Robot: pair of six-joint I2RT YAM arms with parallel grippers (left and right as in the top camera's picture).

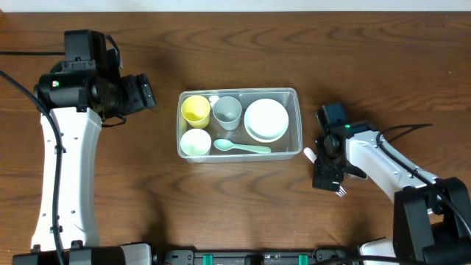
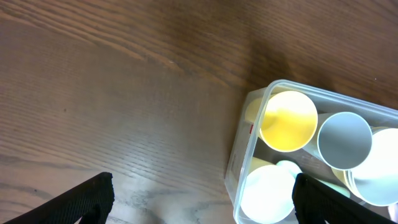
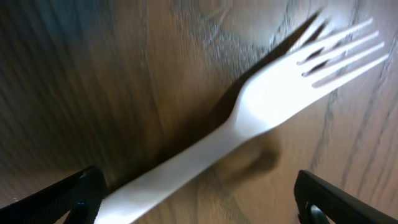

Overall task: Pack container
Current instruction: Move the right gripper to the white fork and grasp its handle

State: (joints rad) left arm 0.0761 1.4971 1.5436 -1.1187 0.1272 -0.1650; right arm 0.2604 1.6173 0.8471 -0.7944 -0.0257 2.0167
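The container (image 1: 297, 121), a clear rectangular tub, stands mid-table and holds a yellow cup (image 1: 196, 109), a grey cup (image 1: 227, 112), a white cup (image 1: 196, 142), stacked white bowls (image 1: 266, 119) and a mint spoon (image 1: 241, 147). My left gripper (image 1: 136, 94) hangs open left of it. In the left wrist view the tub's corner (image 2: 249, 124) and the yellow cup (image 2: 287, 121) lie ahead, and the gripper (image 2: 203, 193) holds nothing. A white fork (image 3: 261, 106) lies on the wood right of the tub. My right gripper (image 3: 196, 193) is low over it, open, with the handle running between its fingers.
From above, the fork's tines (image 1: 341, 191) stick out below the right gripper (image 1: 329, 165) and its handle end (image 1: 310, 154) points toward the tub. The tabletop (image 1: 147, 199) is dark brown wood. Black cables trail at the far left and behind the right arm.
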